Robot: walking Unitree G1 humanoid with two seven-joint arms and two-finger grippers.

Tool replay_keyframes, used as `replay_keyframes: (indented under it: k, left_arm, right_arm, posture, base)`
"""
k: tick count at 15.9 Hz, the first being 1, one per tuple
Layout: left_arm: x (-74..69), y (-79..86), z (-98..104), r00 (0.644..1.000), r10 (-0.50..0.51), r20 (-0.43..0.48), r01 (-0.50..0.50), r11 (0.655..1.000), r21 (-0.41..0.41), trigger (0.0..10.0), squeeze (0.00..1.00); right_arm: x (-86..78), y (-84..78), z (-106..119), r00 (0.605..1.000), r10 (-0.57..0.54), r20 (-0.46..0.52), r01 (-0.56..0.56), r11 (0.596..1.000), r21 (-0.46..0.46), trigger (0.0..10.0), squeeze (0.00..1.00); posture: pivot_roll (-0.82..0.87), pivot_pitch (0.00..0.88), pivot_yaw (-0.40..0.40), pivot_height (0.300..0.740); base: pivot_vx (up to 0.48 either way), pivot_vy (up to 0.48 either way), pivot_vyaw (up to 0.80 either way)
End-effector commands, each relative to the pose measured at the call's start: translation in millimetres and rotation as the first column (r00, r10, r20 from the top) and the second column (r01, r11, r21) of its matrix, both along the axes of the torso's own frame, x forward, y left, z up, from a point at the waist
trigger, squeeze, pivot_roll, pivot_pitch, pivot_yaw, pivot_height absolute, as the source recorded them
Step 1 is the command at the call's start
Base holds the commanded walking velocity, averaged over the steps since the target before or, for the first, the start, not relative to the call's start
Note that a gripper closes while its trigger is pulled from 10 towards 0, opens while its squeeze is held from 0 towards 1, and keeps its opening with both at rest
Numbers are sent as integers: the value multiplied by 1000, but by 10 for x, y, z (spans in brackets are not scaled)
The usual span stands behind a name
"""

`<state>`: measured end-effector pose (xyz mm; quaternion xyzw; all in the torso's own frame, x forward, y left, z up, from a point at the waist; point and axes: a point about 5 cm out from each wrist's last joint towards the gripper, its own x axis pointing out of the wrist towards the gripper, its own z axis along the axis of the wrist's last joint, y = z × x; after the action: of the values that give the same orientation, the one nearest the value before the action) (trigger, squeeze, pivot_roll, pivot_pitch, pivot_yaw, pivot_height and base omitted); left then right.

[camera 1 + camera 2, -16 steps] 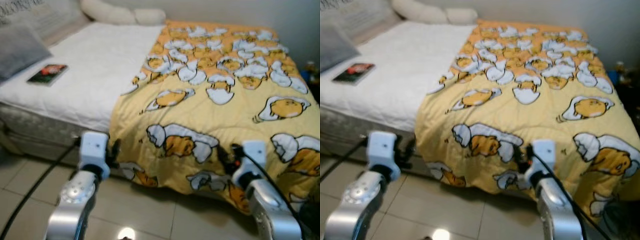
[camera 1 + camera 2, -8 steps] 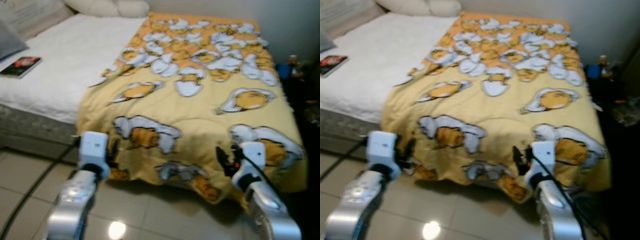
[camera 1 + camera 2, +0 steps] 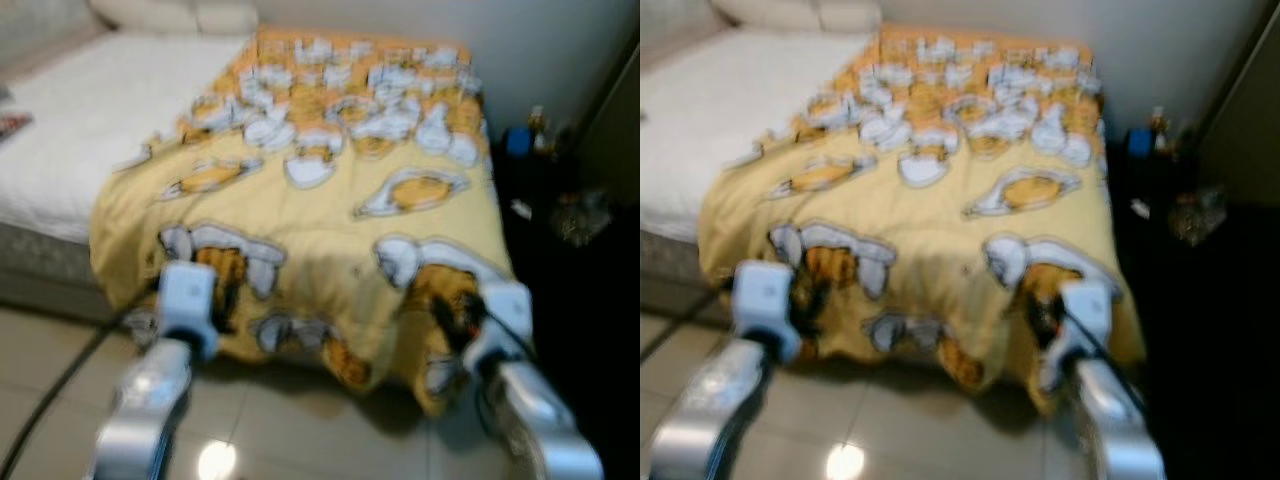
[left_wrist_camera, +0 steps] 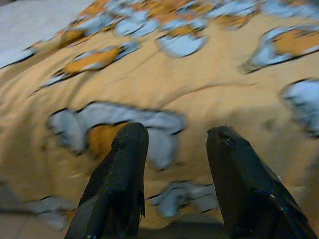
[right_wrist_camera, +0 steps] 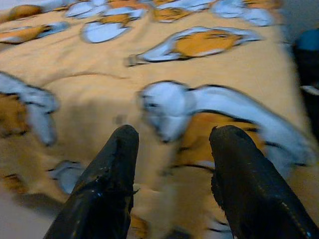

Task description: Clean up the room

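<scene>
A: Item one — the yellow blanket (image 3: 330, 210), printed with egg figures. Where is it?

B: On the bed (image 3: 70, 130), covering the half nearer the dark corner and spilling over the foot edge toward the tiled floor (image 3: 300, 420). The white sheet (image 3: 80, 110) lies bare on the bed's other half.

A: Item two — the left gripper (image 4: 174, 164).

B: Held low before the blanket's hanging edge, fingers spread apart, nothing between them. Not touching the cloth.

A: Item three — the right gripper (image 5: 172, 164).

B: The same: fingers parted and empty, near the blanket's corner at the foot of the bed, pointing at a printed egg.

A: Risks, as a judgement?

B: Several. The head views are blurred, so a reach begun now would likely be misaimed and pinch only a thin fold, which could slip out. The blanket is soft and broad; pulled from one corner alone it would likely skew rather than spread. Its hem hangs close to the floor and could drag there. A black cable (image 3: 50, 390) runs through the air beside the left arm and might snag. Small cluttered things (image 3: 540, 150) stand in the dark corner beside the blanket — a wide swing of the right arm could topple them.
</scene>
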<state>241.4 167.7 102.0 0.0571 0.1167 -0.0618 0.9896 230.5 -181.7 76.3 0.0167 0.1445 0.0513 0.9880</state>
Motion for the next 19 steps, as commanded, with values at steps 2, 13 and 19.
replay_keyframes:
  k: [2,13,19]
  left_arm:
    - [43,128,40,999,35,8,-35,999,27,10000,0]
    - [25,90,33,1000,-4,3,4,1000,8,10000,0]
    - [-65,175,-82,999,33,-38,-32,999,27,10000,0]
  right_arm:
    - [63,197,3,1000,30,0,-30,999,27,10000,0]
    - [120,258,-33,999,24,-29,-23,999,28,10000,0]
    - [113,244,-151,995,24,-100,-21,999,31,10000,0]
  posture:
    - [-30,0,4,740]
    - [-25,0,3,740]
    - [-10,0,20,740]
  base:
    - [0,-240,0]
    - [0,0,0]
    - [0,0,0]
